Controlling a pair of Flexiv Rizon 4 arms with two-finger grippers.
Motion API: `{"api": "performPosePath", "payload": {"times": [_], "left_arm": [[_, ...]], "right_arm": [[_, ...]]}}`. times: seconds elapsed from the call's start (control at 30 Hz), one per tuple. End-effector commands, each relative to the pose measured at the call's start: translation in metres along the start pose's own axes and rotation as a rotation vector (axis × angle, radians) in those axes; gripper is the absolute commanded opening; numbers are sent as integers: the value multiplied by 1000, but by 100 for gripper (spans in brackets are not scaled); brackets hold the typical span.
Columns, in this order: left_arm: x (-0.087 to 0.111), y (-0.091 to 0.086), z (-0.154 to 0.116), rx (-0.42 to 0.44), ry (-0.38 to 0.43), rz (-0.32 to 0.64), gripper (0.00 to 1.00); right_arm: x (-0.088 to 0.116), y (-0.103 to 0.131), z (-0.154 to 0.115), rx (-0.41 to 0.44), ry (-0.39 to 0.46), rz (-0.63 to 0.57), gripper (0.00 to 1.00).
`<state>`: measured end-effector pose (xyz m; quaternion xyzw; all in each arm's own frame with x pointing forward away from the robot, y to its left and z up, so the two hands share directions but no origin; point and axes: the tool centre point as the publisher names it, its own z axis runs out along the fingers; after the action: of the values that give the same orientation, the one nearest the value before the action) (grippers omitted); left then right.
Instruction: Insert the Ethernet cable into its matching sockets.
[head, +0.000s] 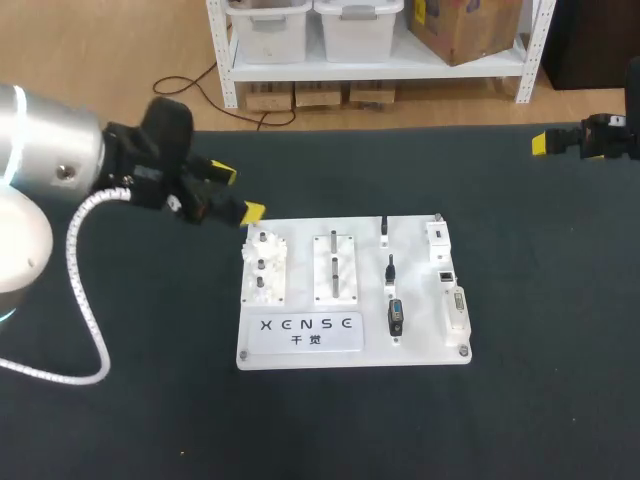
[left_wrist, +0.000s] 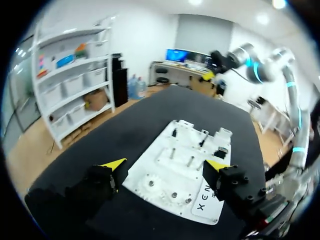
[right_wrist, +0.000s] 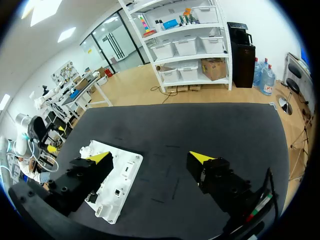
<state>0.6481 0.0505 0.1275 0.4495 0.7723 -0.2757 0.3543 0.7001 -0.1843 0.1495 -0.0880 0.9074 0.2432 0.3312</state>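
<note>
roughly centred on the dark worktop lies a white board with several fixtures on it. short black cable pieces lie in a column right of the board's middle, one behind the other, with a dark connector at the near end of that column. which of them is the ethernet plug i cannot tell. white socket blocks line the board's right edge, just beside that column. white gears stand at the board's left end.

the left hand hangs just off the board's far left corner. its two yellow-tipped fingers are spread wide and grip nothing. in the left wrist view the board's gear end lies under and ahead of the gap between them.

the right hand is at the far right edge of the worktop, well apart from the board. in the right wrist view its fingers are likewise parted wide and empty. bare worktop lies between them, and the board's socket end is beside one finger.
</note>
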Motion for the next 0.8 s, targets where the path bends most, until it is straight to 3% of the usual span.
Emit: {"api": "performPosePath", "payload": {"times": [0.03, 0.33, 0.8], "left_arm": [[4, -5, 12, 386, -195, 462, 100], [14, -28, 30, 438, -164, 545, 100], [32, -48, 42, 328, -72, 487, 100]], "right_arm": [[0, 0, 0, -1, 1, 0, 100], [0, 0, 0, -1, 1, 0, 100], [0, 0, 0, -1, 1, 0, 100]]}}
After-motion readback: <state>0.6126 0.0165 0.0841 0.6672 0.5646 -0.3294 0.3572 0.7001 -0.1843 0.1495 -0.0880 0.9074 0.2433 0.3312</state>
